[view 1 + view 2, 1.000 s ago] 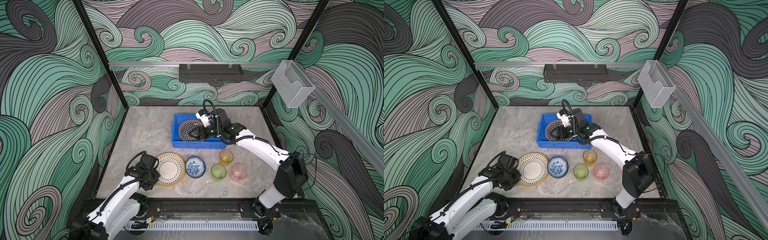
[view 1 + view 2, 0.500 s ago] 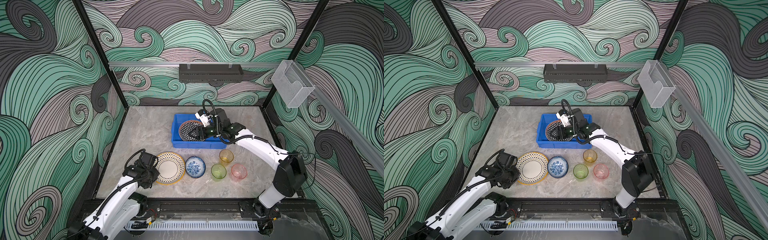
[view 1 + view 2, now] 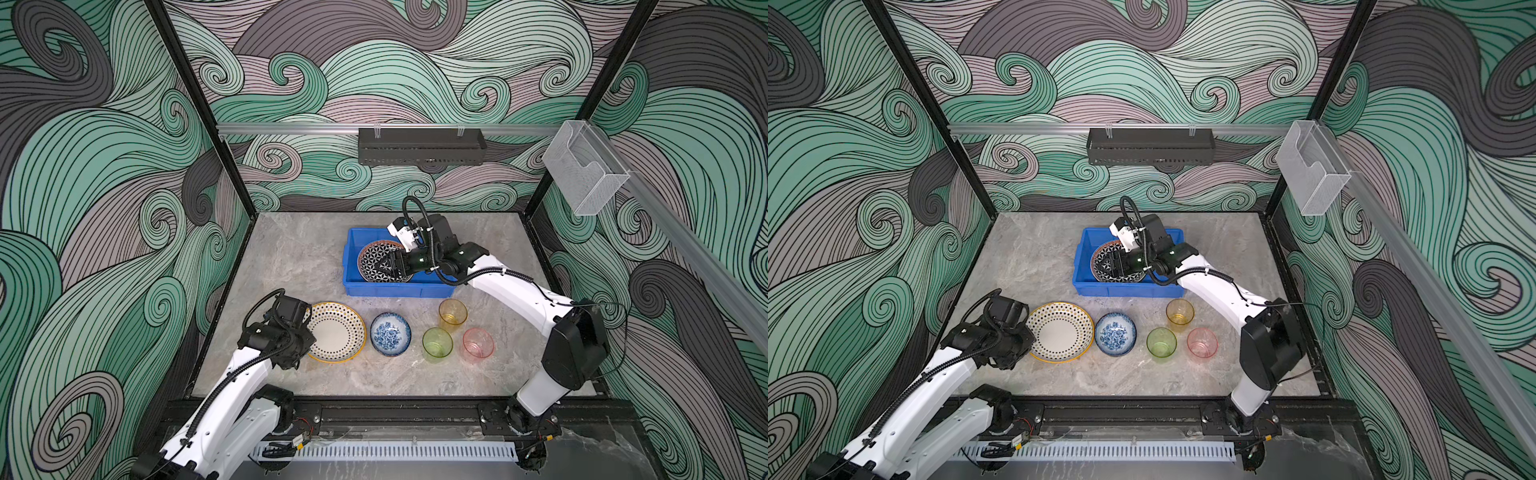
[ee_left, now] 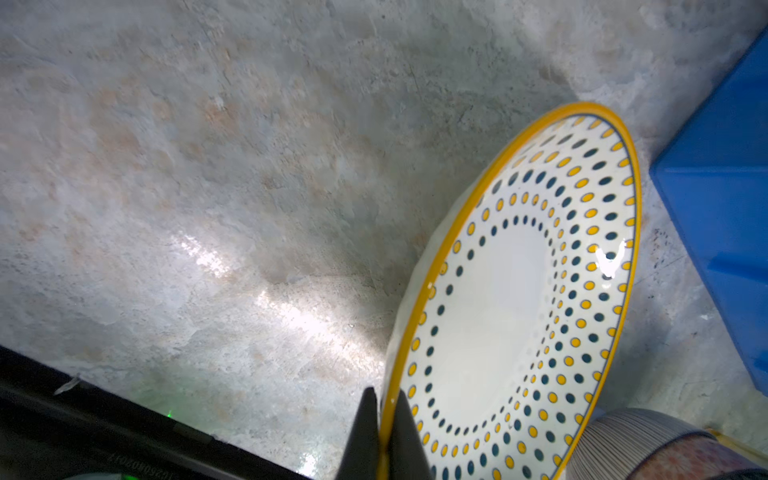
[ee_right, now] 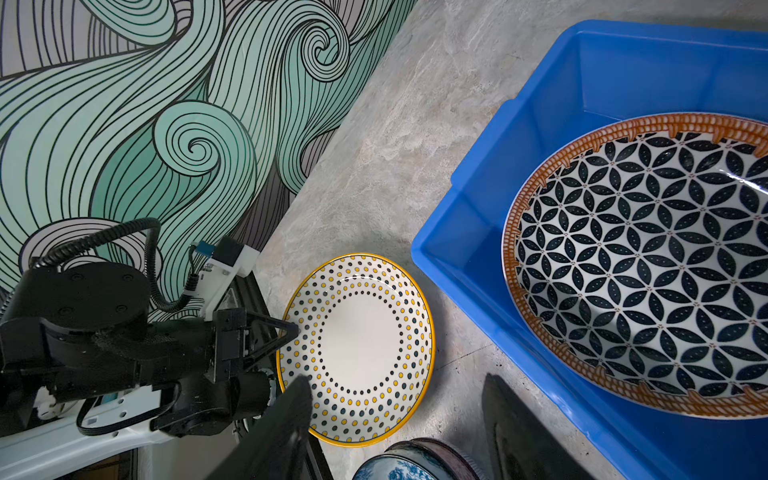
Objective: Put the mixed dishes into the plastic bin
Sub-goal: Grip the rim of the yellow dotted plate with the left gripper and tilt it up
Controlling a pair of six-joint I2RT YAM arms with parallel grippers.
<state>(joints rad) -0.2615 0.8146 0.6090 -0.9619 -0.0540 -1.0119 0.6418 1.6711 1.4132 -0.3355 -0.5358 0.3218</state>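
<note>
Counting two plates, a stack of bowls, three cups: orange cup (image 3: pixel 453 311), green cup (image 3: pixel 437 343), pink cup (image 3: pixel 478 343). At the worktop's (image 3: pixel 291 249) front edge the left gripper (image 4: pixel 382 401) clamps the dotted plate (image 3: pixel 336 332); the right gripper (image 3: pixel 390 264), spread and empty, overhangs the star plate (image 3: pixel 372 255) in the bin (image 3: pixel 390 289).

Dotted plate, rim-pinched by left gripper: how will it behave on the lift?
Likely rigid: the dotted plate looks like glazed ceramic. Its glossy rim shows glare, so it may slip or pivot in the left gripper, shut on one edge only. Probably tilts down from that off-centre hold; chip-prone if dropped.
</note>
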